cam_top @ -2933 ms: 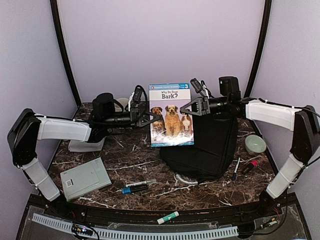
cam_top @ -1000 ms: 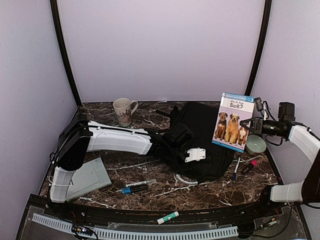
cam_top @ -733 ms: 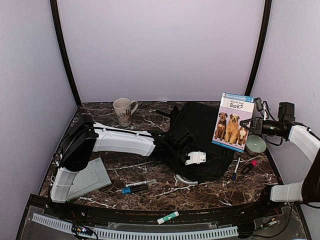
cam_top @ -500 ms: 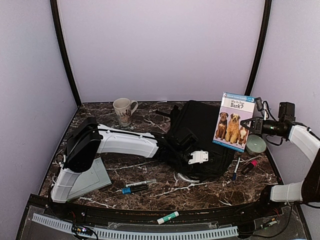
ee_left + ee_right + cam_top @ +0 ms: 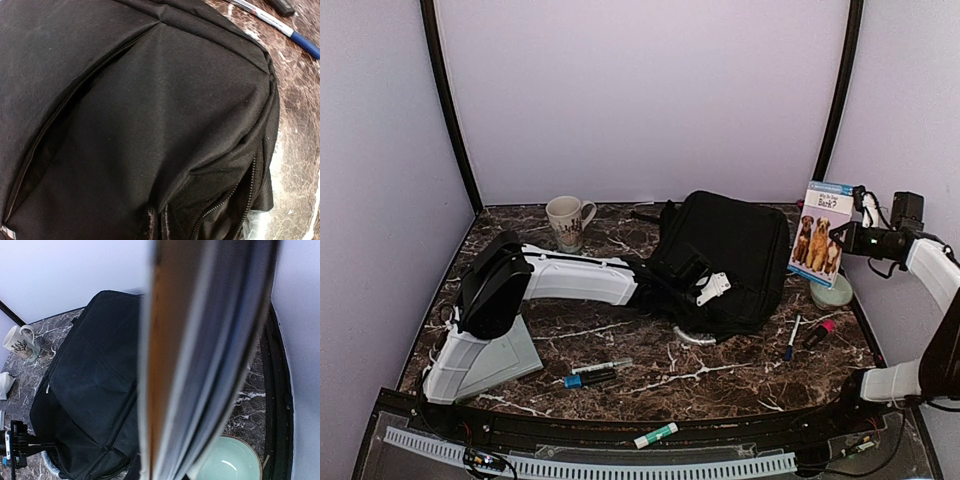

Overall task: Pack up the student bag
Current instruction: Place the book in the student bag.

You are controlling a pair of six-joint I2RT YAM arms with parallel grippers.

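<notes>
The student bag (image 5: 735, 250), a black fabric backpack, sits at the middle of the dark marble table (image 5: 620, 335), slightly right of centre in the overhead view, with its far edge raised towards the back wall. The left arm stretches across from the lower left, and the left gripper (image 5: 712, 288) sits at the bag's near left edge. Its jaws are drawn together on a pinch of the fabric. In the left wrist view the fingertips just show at bottom centre, and the cloth puckers into a small fold there, beside a zip line, and the bag (image 5: 150, 125) fills nearly the whole picture. The right gripper (image 5: 850, 238) is at the right edge of the overhead frame, clamped on a children's book (image 5: 820, 232) with dogs on its cover, held upright in the air beside the bag. Seen edge-on, the book (image 5: 200, 360) fills the middle of the right wrist view, with the bag (image 5: 95, 390) to the left below it. A pale green bowl (image 5: 832, 292) sits just under the book. A blue pen (image 5: 792, 340) and a pink marker (image 5: 820, 332) lie near the bag's lower right corner. A white mug (image 5: 567, 220) stands at the upper left of the table.
</notes>
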